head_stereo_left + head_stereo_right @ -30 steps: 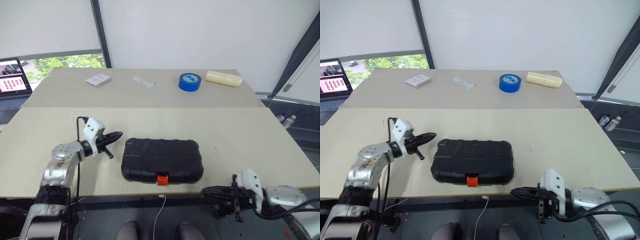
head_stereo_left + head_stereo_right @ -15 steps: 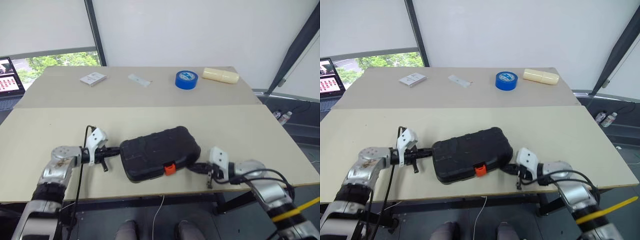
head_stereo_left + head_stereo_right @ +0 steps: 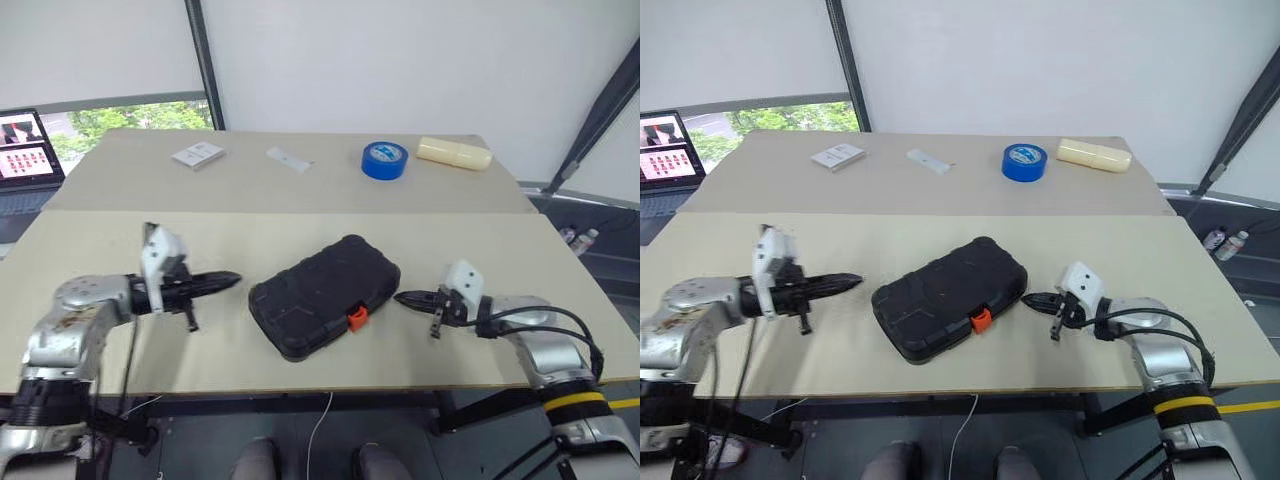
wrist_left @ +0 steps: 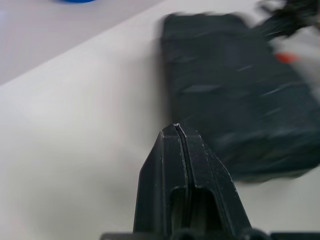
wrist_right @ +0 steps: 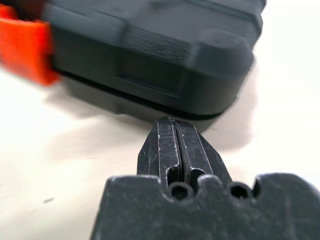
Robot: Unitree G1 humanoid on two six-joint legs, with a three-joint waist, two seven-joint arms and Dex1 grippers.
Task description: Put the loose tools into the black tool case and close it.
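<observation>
The black tool case (image 3: 325, 295) lies closed on the table, turned at an angle, with its orange latch (image 3: 356, 319) facing the front edge. My left gripper (image 3: 232, 279) is shut and empty. It points at the case's left end from a short gap away. My right gripper (image 3: 400, 297) is also shut and empty, its tip just off the case's right end near the latch. In the right wrist view the case's corner (image 5: 220, 55) sits close ahead of the shut fingers (image 5: 167, 145). The loose tools are out of view.
On the far table half lie a blue tape roll (image 3: 383, 160), a cream block (image 3: 453, 153), a white card (image 3: 197, 155) and a small white strip (image 3: 288, 160). A laptop (image 3: 25, 145) stands at the far left. Bare table (image 3: 500, 250) surrounds the case.
The case has been turned from square to the front edge to a slant. My left gripper has drawn back from its left end. My right gripper moved across from the front table edge to the case's right end.
</observation>
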